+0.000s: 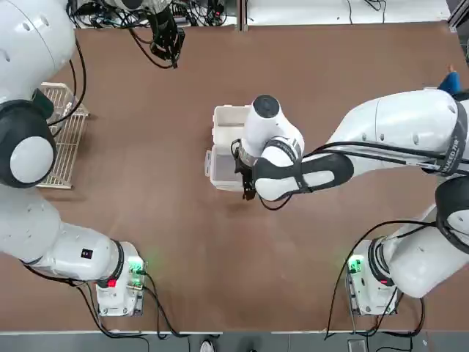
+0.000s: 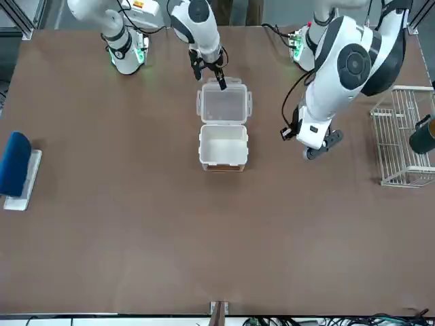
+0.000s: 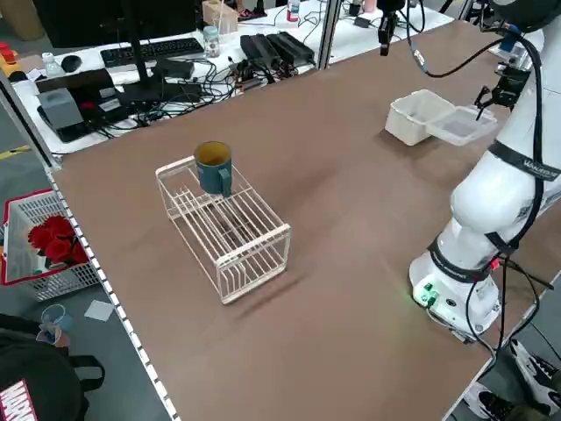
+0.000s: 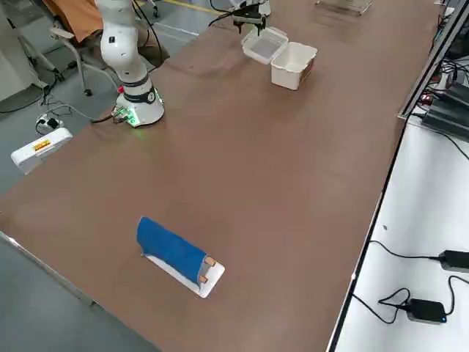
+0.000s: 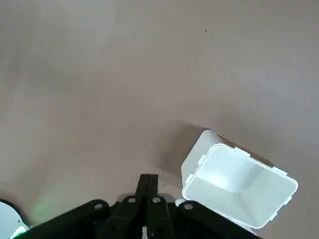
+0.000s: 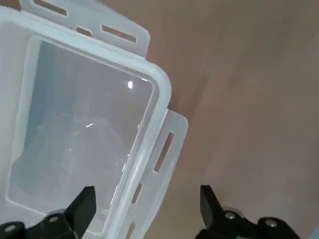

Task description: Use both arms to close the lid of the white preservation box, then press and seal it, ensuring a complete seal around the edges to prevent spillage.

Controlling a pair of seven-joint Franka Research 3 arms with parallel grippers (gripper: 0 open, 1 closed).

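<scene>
"Where was the box (image 2: 223,146)?"

"Midway between the bench's (image 2: 204,231) left and right edges, its lid (image 2: 224,104) open toward the robot's edge."

"And the jaws?"

"Right gripper's (image 6: 148,191), wide, one beyond the lid's side; left gripper's (image 5: 148,177), shut, raised left of the box, holding nothing"

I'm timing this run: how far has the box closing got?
Nothing of the closing is done: the lid lies folded open beside the white box. In hand, the right gripper hangs open over the lid's latch-tab edge, while the left gripper is shut, off to the box's side. Left: swing the lid over, press it down, seal the rim.
</scene>
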